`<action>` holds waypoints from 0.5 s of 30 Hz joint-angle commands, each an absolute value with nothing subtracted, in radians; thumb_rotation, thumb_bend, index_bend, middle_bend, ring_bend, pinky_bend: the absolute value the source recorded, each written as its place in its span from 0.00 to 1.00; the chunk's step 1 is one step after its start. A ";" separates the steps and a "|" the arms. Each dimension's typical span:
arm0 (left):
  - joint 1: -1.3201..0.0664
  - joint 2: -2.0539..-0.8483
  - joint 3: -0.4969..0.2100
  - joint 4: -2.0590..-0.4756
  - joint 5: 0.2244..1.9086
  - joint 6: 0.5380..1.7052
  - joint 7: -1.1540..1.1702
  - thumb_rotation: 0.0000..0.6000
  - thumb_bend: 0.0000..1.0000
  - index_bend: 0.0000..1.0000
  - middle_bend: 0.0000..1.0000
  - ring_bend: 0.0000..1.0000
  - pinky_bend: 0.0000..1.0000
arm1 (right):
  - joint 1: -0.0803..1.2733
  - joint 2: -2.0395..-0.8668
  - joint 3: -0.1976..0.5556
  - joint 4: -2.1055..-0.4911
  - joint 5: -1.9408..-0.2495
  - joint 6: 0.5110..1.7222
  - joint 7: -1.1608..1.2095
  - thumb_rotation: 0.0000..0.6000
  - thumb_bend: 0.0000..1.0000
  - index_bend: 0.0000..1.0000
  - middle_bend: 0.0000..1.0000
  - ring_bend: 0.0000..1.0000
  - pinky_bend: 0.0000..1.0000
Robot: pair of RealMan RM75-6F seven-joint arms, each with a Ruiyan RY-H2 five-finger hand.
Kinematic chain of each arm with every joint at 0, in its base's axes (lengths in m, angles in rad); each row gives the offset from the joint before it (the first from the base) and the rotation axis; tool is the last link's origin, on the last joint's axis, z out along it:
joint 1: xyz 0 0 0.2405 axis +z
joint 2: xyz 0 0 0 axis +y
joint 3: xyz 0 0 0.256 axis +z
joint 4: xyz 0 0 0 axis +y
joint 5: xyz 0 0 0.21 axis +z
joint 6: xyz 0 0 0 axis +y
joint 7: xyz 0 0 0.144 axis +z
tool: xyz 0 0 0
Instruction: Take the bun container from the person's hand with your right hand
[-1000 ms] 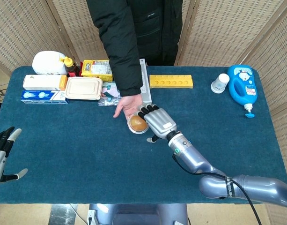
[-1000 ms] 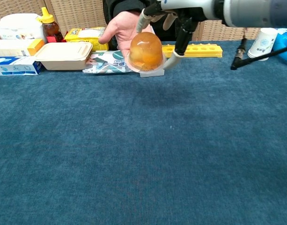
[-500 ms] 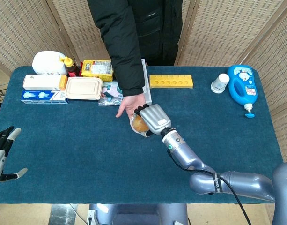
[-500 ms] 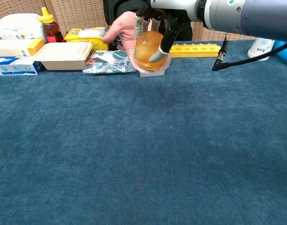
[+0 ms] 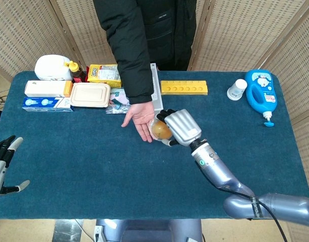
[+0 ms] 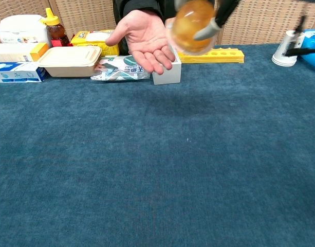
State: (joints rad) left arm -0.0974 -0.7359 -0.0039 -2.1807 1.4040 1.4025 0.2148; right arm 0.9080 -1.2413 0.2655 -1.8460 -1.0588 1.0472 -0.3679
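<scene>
Legible text is almost wholly lacking in both views. The yellow packet [image 5: 104, 74] at the back of the table carries dark printed lettering on its upper face, readable as "LIPO" in the head view; in the chest view the same packet shows only a blurred dark mark. The blue bottle [image 5: 261, 94] at the far right bears a white label with a cartoon picture, without readable words. The blue-and-white box [image 5: 46, 104] at the far left has small print that cannot be made out. The patterned pouch [image 6: 120, 68] shows dark-blue printed characters, partly legible in the chest view.
</scene>
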 commanded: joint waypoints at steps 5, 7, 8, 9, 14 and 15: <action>-0.097 -0.743 0.000 -2.184 1.410 1.400 0.233 1.00 0.02 0.00 0.00 0.00 0.01 | 0.764 -1.124 0.158 -1.851 -1.119 1.083 -0.307 1.00 0.37 0.54 0.48 0.45 0.59; -0.097 -0.747 0.003 -2.187 1.412 1.400 0.243 1.00 0.02 0.00 0.00 0.00 0.01 | 0.754 -1.146 0.141 -1.797 -1.108 1.054 -0.279 1.00 0.37 0.54 0.48 0.45 0.59; -0.097 -0.749 0.004 -2.188 1.413 1.400 0.248 1.00 0.02 0.00 0.00 0.00 0.01 | 0.752 -1.161 0.135 -1.771 -1.102 1.038 -0.267 1.00 0.37 0.54 0.48 0.45 0.59; -0.097 -0.751 0.005 -2.189 1.414 1.400 0.254 1.00 0.02 0.00 0.00 0.00 0.01 | 0.753 -1.184 0.128 -1.734 -1.094 1.014 -0.252 1.00 0.37 0.54 0.48 0.45 0.59; -0.095 -0.759 0.008 -2.192 1.413 1.400 0.273 1.00 0.02 0.00 0.00 0.00 0.01 | 0.766 -1.295 0.126 -1.590 -1.073 0.945 -0.202 1.00 0.38 0.54 0.48 0.43 0.57; -0.095 -0.760 0.009 -2.192 1.412 1.400 0.276 1.00 0.02 0.00 0.00 0.00 0.01 | 0.769 -1.312 0.129 -1.569 -1.072 0.937 -0.193 1.00 0.38 0.54 0.48 0.42 0.57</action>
